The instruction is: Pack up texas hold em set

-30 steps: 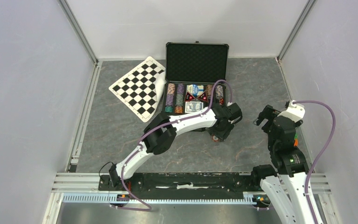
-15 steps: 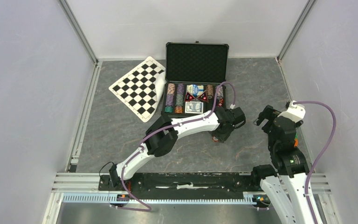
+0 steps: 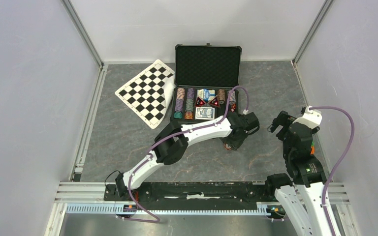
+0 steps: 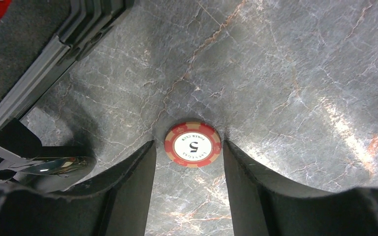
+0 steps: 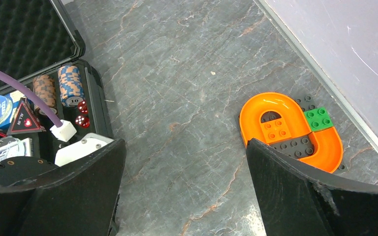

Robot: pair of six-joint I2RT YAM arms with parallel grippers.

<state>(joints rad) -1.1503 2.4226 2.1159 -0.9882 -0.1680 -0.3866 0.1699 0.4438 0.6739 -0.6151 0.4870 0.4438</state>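
The black case [image 3: 207, 64] stands open at the back, its lid up and foam-lined. Its tray [image 5: 94, 93] holds stacks of striped chips [image 3: 179, 102], card decks [image 3: 204, 112] and red dice [image 5: 82, 114]. One red poker chip [image 4: 193, 145] marked 5 lies flat on the stone floor just in front of the case, near its front right corner. My left gripper [image 4: 189, 143] points down at it, open, with the chip level with its fingertips and lying between them. My right gripper [image 5: 184, 147] hovers open over bare floor, to the right of the left wrist, holding nothing.
A black-and-white checkered board [image 3: 147, 91] lies left of the case. An orange curved brick track with a green block [image 5: 290, 125] sits by the right wall. The case's edge [image 4: 39, 69] and a metal latch [image 4: 54, 164] are close beside my left fingers.
My left arm has reached a little further right and settled over the red chip, with its jaws slightly narrower. The right arm has not moved.
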